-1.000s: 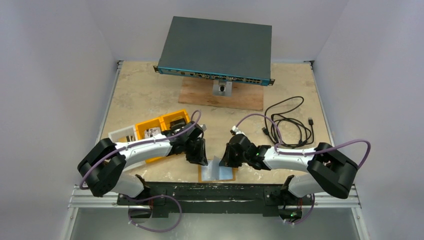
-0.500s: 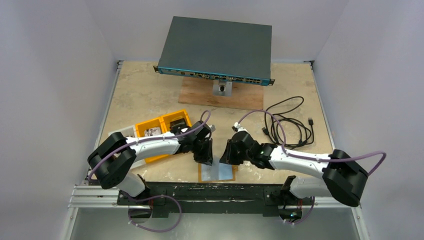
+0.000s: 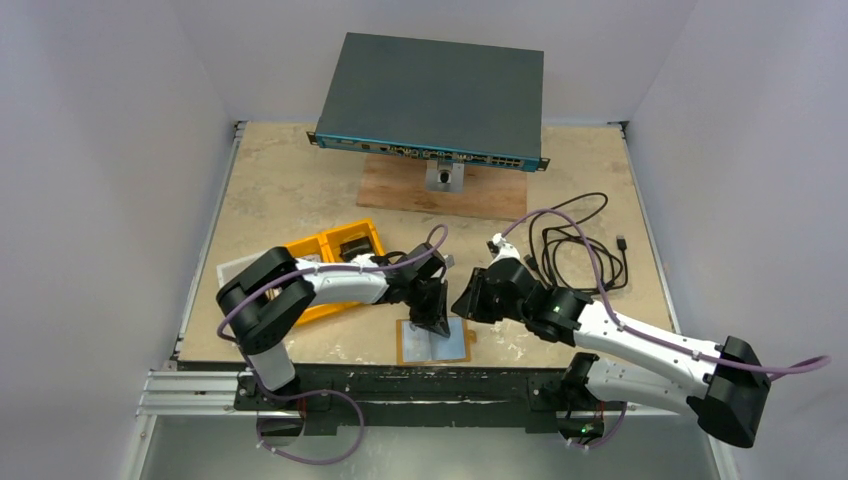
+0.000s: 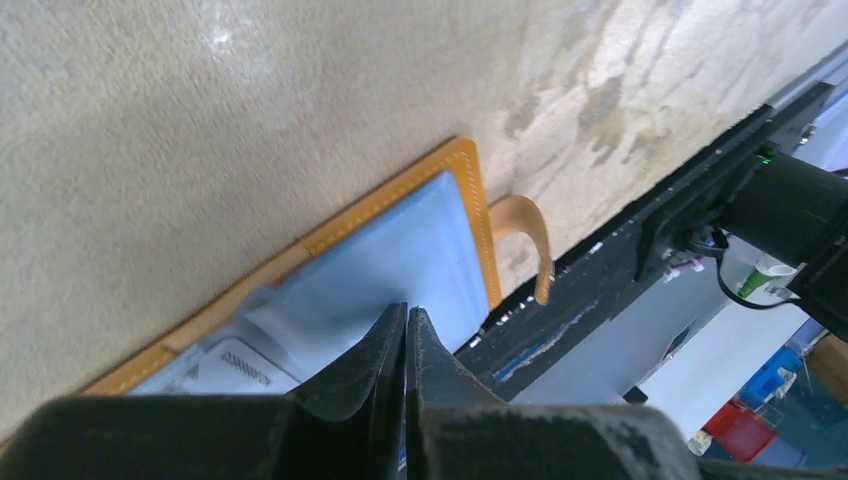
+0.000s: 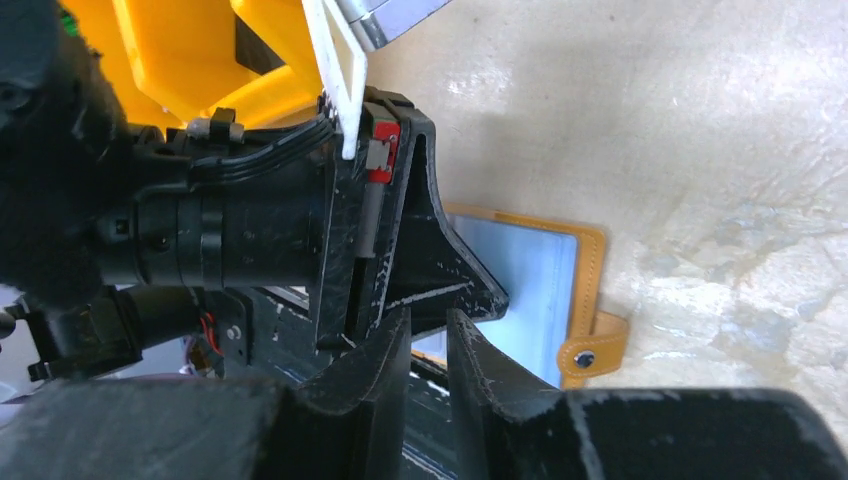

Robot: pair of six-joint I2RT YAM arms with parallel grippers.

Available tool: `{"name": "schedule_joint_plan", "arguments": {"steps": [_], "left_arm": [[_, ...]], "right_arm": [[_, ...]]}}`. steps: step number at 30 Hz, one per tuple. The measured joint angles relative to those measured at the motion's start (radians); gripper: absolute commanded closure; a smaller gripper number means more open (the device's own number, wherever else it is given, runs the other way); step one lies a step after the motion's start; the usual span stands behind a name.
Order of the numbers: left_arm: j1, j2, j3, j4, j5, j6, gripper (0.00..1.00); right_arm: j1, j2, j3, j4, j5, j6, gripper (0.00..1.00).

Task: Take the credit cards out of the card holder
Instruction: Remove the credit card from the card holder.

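The card holder (image 3: 403, 345) lies open and flat near the table's front edge, with a tan stitched border (image 4: 470, 190) and a snap strap (image 5: 590, 350). Grey-blue plastic sleeves fill its inside, also seen in the right wrist view (image 5: 535, 285). My left gripper (image 3: 433, 320) points down onto the sleeves with its jaws shut (image 4: 407, 310); nothing shows between them. Just to the right, my right gripper (image 3: 463, 303) hovers beside the left one. Its fingers (image 5: 428, 322) stand slightly open with nothing between them, facing the left gripper's finger (image 5: 440, 265).
An orange compartment tray (image 3: 335, 245) and a white tray (image 3: 240, 268) sit behind the left arm. A black cable (image 3: 580, 245) is coiled at the right. A network switch (image 3: 435, 95) on a wooden board (image 3: 445, 190) stands at the back. The black rail (image 3: 420, 380) borders the front edge.
My left gripper has moved right onto the card holder and shut. My right gripper has drawn back a little to the right and parted its jaws slightly.
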Motion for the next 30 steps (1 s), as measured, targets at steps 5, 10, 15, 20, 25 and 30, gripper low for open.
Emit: {"name": "schedule_joint_plan", "arguments": {"steps": [5,10,15,20,25,30], "left_arm": [[-0.001,0.047,0.005,0.014,0.018,-0.016,0.93],[-0.001,0.002,0.005,-0.024,-0.017,-0.011,0.88],[0.014,-0.141,0.003,-0.092,-0.069,-0.002,0.86],[0.063,-0.284,-0.05,-0.13,-0.114,0.007,0.86],[0.129,-0.386,-0.14,-0.185,-0.139,0.021,0.85],[0.18,-0.455,-0.197,-0.224,-0.152,0.031,0.85]], "right_arm": [[0.0,-0.01,-0.025,-0.032,0.0,0.004,0.79],[0.0,0.005,-0.032,-0.035,-0.005,0.003,0.78],[0.0,0.045,-0.032,-0.002,-0.021,0.003,0.76],[0.0,0.087,-0.032,0.04,-0.048,0.003,0.76],[0.0,0.151,-0.032,0.115,-0.09,0.003,0.76],[0.003,0.24,-0.032,0.19,-0.129,0.003,0.76]]}}
